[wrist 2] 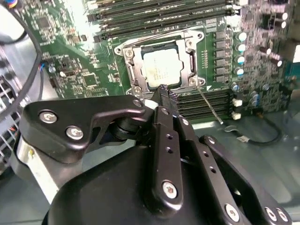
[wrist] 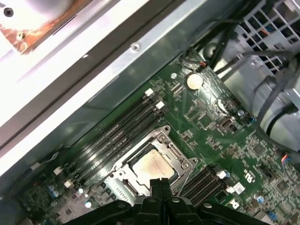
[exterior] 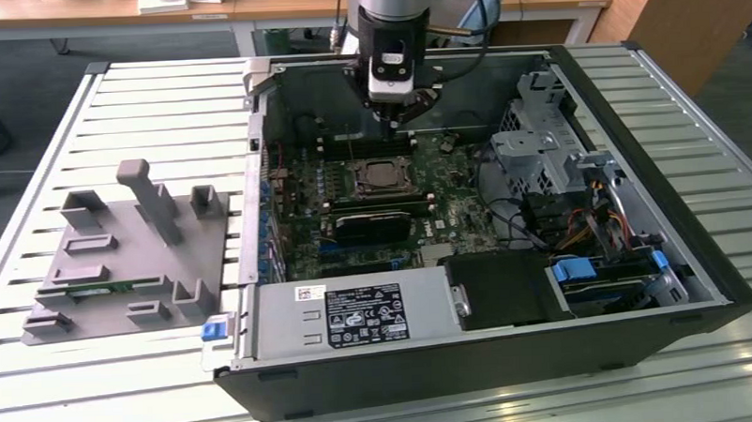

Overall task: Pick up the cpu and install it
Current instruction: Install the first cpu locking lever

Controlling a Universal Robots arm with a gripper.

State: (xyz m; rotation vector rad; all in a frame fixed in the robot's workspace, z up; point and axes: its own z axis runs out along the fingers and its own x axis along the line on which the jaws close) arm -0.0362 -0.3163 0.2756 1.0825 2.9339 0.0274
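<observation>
The cpu (exterior: 378, 176), a small square chip with a shiny silver top, lies flat in the metal-framed socket on the green motherboard (exterior: 458, 208) inside the open computer case. It appears in both wrist views, at cpu (wrist 2: 159, 70) and cpu (wrist: 152, 168). My gripper (exterior: 394, 119) hangs above the board just behind the socket in the exterior view. Its black fingers (wrist: 156, 187) are pressed together with nothing between them. In the second wrist view the gripper (wrist 2: 163, 90) tip sits just off the socket's edge, apart from the chip.
A thin socket lever (wrist 2: 208, 105) sticks out beside the socket. Memory slots (wrist: 119, 129) run along it. A grey power supply (exterior: 354, 315) and drive cage (exterior: 542, 139) crowd the case. On the exterior view's left, a grey fixture (exterior: 115, 248) holds a green memory stick (exterior: 104, 288).
</observation>
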